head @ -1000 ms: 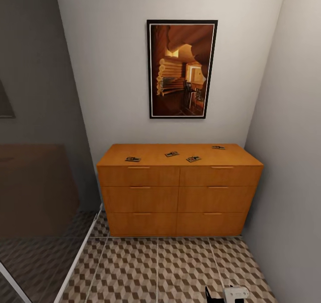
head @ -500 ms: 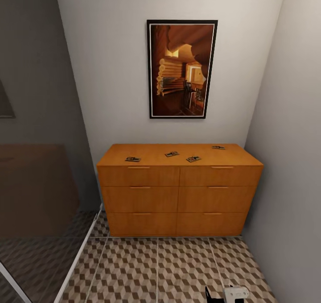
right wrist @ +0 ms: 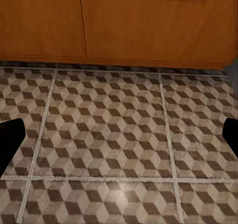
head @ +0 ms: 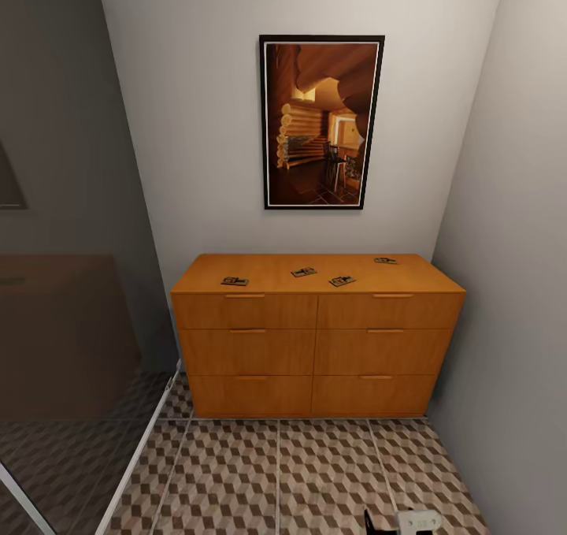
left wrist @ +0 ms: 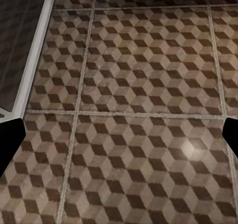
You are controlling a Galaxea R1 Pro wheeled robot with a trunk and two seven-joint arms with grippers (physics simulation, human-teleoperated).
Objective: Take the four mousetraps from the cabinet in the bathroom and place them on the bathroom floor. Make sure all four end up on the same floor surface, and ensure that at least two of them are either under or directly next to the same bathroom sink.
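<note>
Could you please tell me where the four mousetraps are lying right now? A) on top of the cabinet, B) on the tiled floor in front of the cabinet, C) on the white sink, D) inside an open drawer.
A: the head view shows all four mousetraps and lying flat on the cabinet top, with every drawer shut and no trap on the patterned floor.
</note>
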